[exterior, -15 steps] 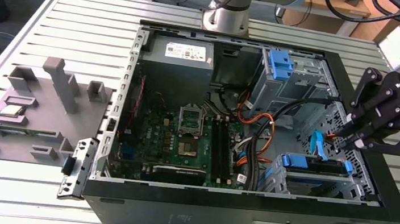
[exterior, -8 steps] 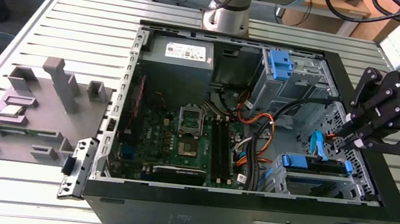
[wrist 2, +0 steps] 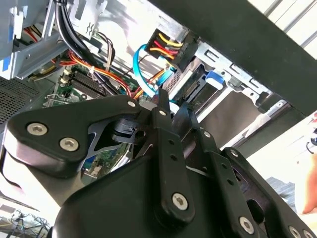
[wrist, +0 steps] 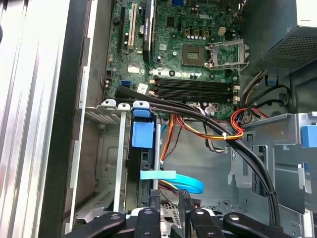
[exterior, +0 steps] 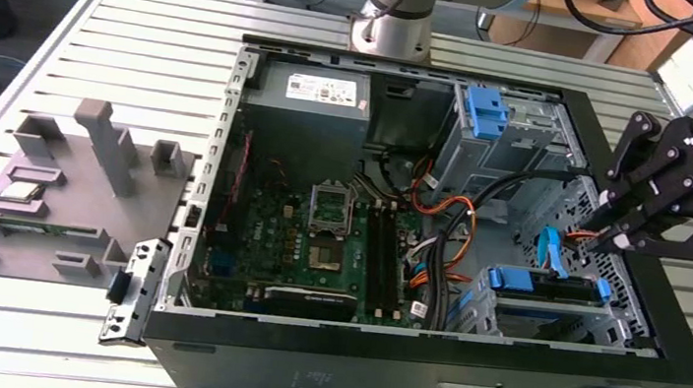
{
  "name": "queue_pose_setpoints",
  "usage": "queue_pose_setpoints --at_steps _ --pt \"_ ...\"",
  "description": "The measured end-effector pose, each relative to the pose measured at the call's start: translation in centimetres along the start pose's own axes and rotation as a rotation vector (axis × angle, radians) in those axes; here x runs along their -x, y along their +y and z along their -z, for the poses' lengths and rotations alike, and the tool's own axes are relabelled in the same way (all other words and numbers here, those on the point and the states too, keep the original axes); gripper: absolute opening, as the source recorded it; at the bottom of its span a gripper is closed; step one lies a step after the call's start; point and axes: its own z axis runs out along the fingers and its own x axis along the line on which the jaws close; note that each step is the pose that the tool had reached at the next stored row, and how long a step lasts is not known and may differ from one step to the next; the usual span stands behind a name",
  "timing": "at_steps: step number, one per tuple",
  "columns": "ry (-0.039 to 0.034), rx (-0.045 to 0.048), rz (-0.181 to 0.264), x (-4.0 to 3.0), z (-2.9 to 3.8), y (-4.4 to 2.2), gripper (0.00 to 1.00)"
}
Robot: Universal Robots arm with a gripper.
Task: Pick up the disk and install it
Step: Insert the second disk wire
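Above the open computer case (exterior: 432,363), at the exterior view's right, your gripper (exterior: 625,243) hangs with its fingers nearly together, gripping nothing you can make out. Just below it the disk (exterior: 547,285) sits on edge in its bay, blue rails showing, beside the light-blue cable (wrist: 185,182). Further off lie the motherboard (exterior: 328,241) and the slatted table (exterior: 139,50).
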Motion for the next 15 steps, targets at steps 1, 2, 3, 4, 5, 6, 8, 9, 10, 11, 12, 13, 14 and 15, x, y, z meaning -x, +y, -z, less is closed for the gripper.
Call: queue_pose_setpoints --at_steps 1,2,3,4,5,6,8,9,10,11,12,13,14,15 --pt "0.0001 0.0003 0.0 0.03 0.02 -0.14 0.29" --pt "0.0001 0.0008 0.001 0.05 0.04 -0.3 0.29" --pt "0.0001 0.0014 0.001 0.06 0.05 -0.46 0.29" --pt "0.0001 0.0021 0.001 0.08 0.07 -0.63 0.29" --pt "0.0001 0.0027 0.002 0.09 0.09 -0.79 0.29" --pt "0.0002 0.0033 0.002 0.1 0.1 -0.94 0.29" --pt "0.0004 0.0045 0.003 0.13 0.14 -1.27 0.29" --pt "0.0004 0.0051 0.004 0.14 0.15 -1.44 0.29" --pt "0.0004 0.0058 0.004 0.15 0.16 -1.6 0.29" --pt "0.0005 0.0066 0.005 0.17 0.18 -1.78 0.29" --pt "0.0005 0.0074 0.005 0.18 0.19 -1.95 0.29" --pt "0.0005 0.0083 0.005 0.19 0.2 -2.13 0.29" --pt "0.0005 0.0089 0.006 0.21 0.21 -2.28 0.29" --pt "0.0006 0.0095 0.006 0.24 0.22 -2.42 0.29"
